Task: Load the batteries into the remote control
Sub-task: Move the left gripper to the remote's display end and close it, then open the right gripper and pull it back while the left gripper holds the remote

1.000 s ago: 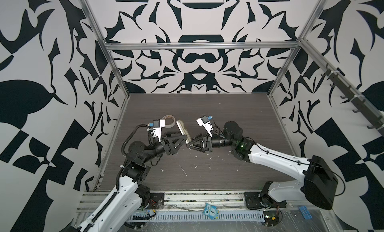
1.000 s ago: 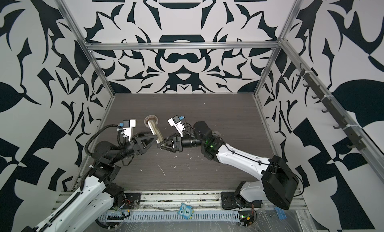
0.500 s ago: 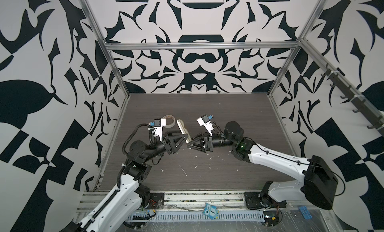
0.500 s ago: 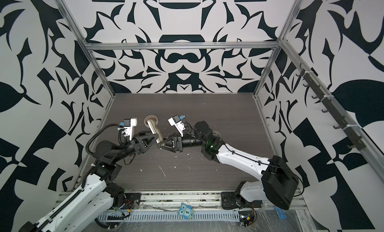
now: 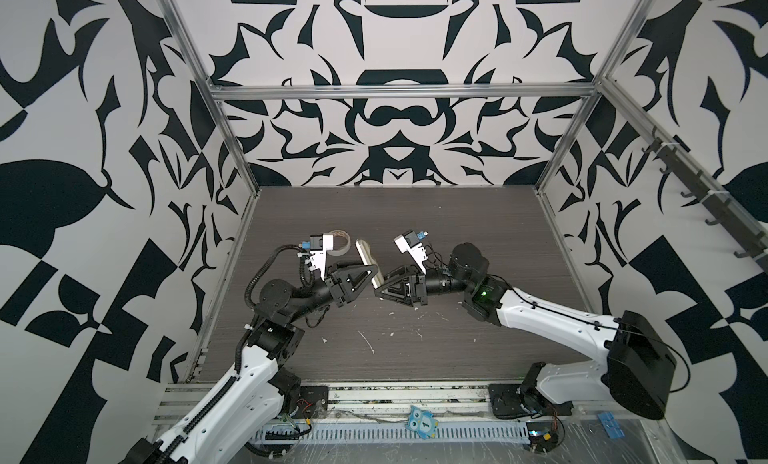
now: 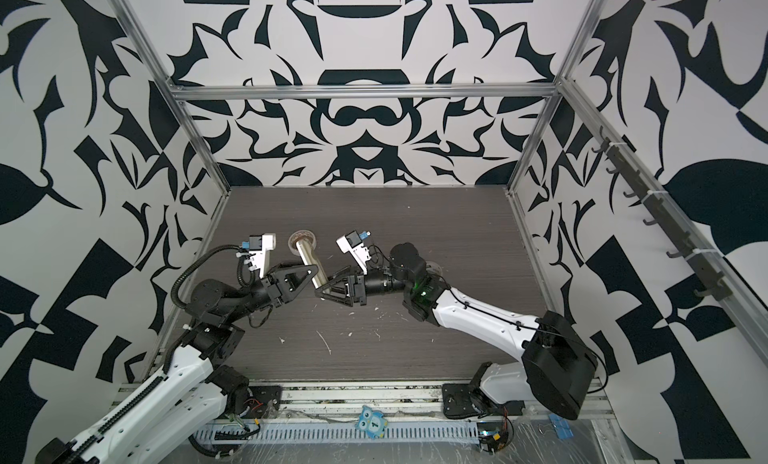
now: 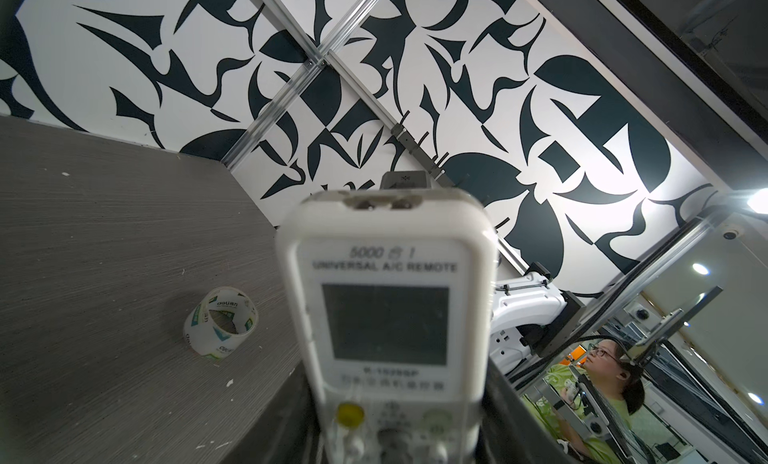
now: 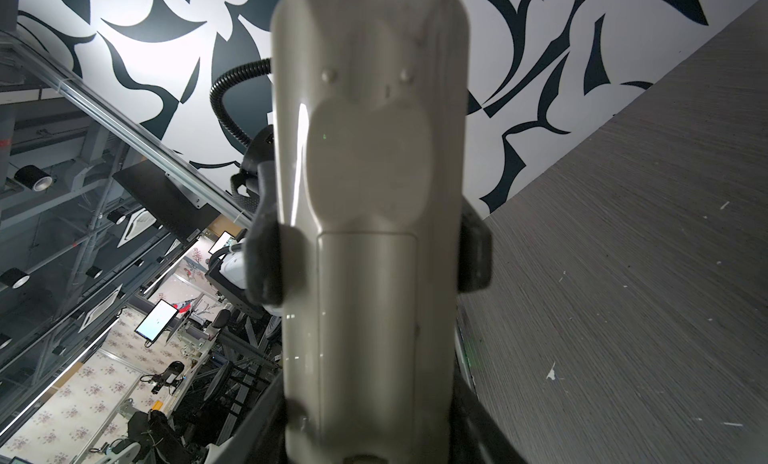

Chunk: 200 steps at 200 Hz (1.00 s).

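Left gripper (image 5: 373, 273) has its pads (image 8: 266, 258) pressed on both long sides of the remote control (image 5: 365, 258), which is held off the table (image 5: 478, 233), nearer its left edge. Right gripper (image 5: 380, 293) clamps the battery-cover end. Uneven pull between the two grips could twist or drop it. That cover looks closed, and no batteries show anywhere. Tape roll (image 7: 220, 324) lies behind, white scraps (image 5: 368, 343) toward the front edge; neither obstructs.

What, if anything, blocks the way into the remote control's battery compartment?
The compartment's cover is still shut on the beige back of the remote control, as the right wrist view shows. It would likely have to come off first. No batteries are in view.
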{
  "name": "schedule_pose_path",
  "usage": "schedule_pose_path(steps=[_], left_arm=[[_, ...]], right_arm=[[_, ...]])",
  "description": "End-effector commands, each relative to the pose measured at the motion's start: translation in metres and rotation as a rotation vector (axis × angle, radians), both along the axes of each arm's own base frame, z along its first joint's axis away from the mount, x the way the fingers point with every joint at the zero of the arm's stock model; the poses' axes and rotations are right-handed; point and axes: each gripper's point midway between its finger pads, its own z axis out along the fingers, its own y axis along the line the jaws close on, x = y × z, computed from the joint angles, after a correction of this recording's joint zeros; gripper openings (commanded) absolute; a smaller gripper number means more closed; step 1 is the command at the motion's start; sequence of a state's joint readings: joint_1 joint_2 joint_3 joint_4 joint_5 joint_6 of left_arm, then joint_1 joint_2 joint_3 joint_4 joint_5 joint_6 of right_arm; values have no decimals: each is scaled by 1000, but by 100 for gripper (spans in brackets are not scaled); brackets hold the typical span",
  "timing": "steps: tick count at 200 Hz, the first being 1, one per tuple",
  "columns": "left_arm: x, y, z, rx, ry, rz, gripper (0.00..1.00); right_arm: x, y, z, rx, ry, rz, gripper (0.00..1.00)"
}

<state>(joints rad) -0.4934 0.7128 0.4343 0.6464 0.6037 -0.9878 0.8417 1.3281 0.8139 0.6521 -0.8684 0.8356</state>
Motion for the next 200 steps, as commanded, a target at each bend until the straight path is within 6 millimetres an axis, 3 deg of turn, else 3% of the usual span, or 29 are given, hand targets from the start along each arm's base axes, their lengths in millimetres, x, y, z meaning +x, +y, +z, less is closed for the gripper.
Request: schedule_pose_path(steps=[1, 10, 25, 41, 60, 70, 95, 108, 156, 200], left_arm=[[-3, 1, 17, -16, -85, 12, 39], [-3, 1, 17, -17, -84, 12, 35], [-3, 1, 17, -17, -80, 11, 28], [-3, 1, 17, -19, -77, 11, 23], [-1, 1, 16, -17, -68, 16, 21], [0, 2, 15, -14, -62, 23, 21], [5, 4, 12, 8, -38, 56, 18], [8, 6, 8, 28, -22, 84, 17], [18, 18, -1, 95, 28, 195, 17], [32, 33, -25, 239, 147, 322, 21]], right_arm=[[-10, -6, 28, 72, -41, 22, 0], [-9, -6, 28, 68, -40, 20, 0], [-10, -5, 27, 60, -40, 21, 14], [-9, -6, 27, 53, -39, 11, 32], [-8, -6, 25, 35, -36, 3, 65], [-7, -6, 23, 24, -37, -2, 76], [-6, -8, 16, -11, -48, -22, 78], [-4, -9, 13, -29, -58, -38, 90], [7, -18, -15, -176, -77, -134, 91], [14, -33, -37, -295, -118, -220, 91]])
